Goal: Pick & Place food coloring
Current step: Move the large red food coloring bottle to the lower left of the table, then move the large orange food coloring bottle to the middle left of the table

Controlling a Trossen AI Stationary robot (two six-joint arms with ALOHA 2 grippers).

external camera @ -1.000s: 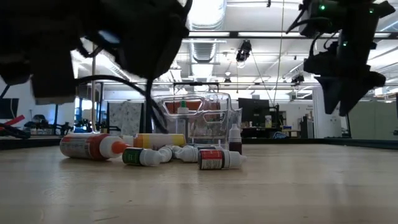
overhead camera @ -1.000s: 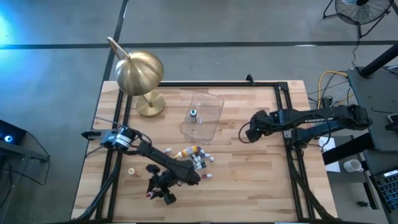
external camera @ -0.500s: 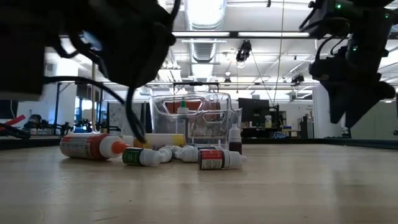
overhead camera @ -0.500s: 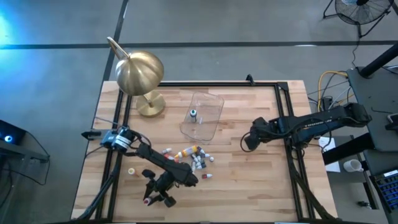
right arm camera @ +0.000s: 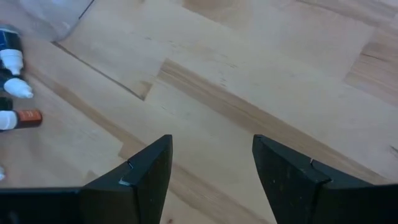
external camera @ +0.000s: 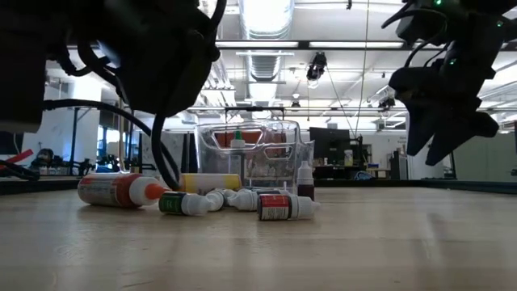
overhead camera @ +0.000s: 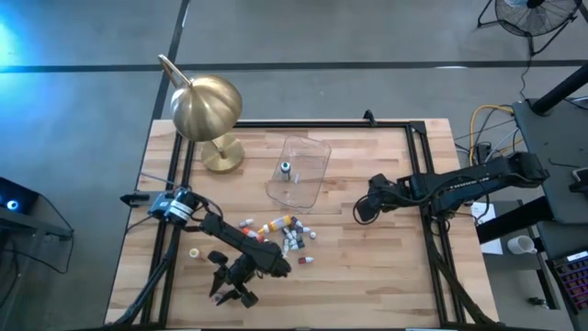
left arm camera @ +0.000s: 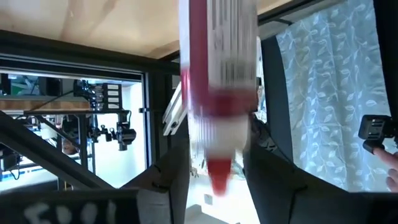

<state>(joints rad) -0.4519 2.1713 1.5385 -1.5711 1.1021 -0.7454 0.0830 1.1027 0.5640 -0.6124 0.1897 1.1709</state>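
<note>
My left gripper hangs over the table's near left part, opening around one food coloring bottle with a whitish body, a red label band and a red cap. Several more bottles lie on their sides in a pile at mid-table. One bottle stands inside the clear tub. My right gripper hovers open above bare wood to the right of the pile, slanting downward. My left gripper has the bottle's whitish shoulder, just behind the red cap, between its two parting fingers. The bottle lies along the fingers, cap out at the fingertips and body reaching back toward the wrist camera. No part of it shows on the table.
A brass dome lamp stands at the far left corner. A single small bottle lies left of the pile. A black frame runs along the table's edges. Several bottles lie at the edge of the right wrist view.
My right gripper has sunk and moved toward the table's near edge, tipping to point more steeply down, still open. My left gripper has turned at the wrist and shifted slightly toward the near left corner, with the bottle still between its fingers.
</note>
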